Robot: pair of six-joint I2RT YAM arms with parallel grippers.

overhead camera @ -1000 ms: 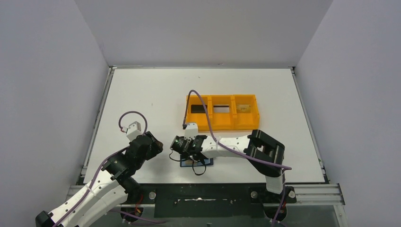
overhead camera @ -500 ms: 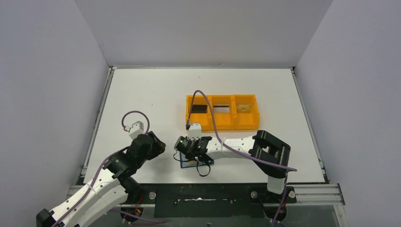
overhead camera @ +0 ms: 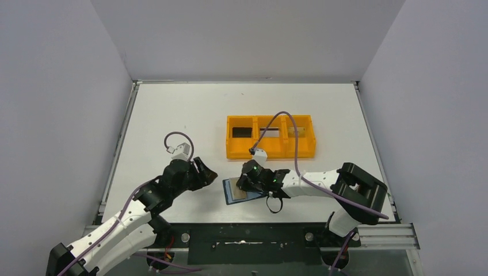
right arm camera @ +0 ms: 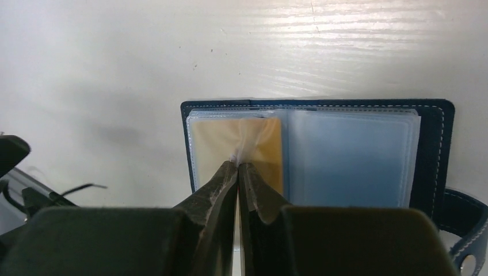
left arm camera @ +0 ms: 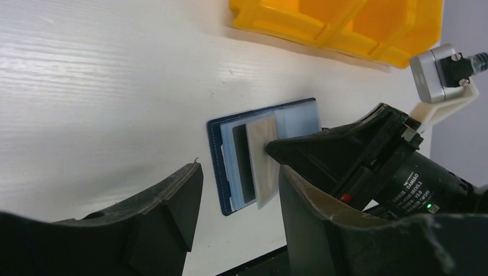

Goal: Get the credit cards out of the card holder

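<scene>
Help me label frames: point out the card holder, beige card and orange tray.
card holder (right arm camera: 434,150), right wrist view, navy border.
beige card (right arm camera: 208,150), right wrist view, left half.
orange tray (overhead camera: 270,153), top view, front wall.

Seen from above, the right gripper (overhead camera: 244,184) hides the right part of the holder (overhead camera: 231,192), and what lies in the tray (overhead camera: 270,153) is too small to name. In the right wrist view the jaws pinch something pale over the card (right arm camera: 210,149) (perhaps only the clear sleeve (right arm camera: 351,155)). They hide the holder's near edge, and its tab (right arm camera: 460,230) runs off the corner. In the left wrist view the top edge cuts the tray, and the bottom edge cuts the fingers (left arm camera: 167,213) of the left gripper (left arm camera: 239,172).
</scene>
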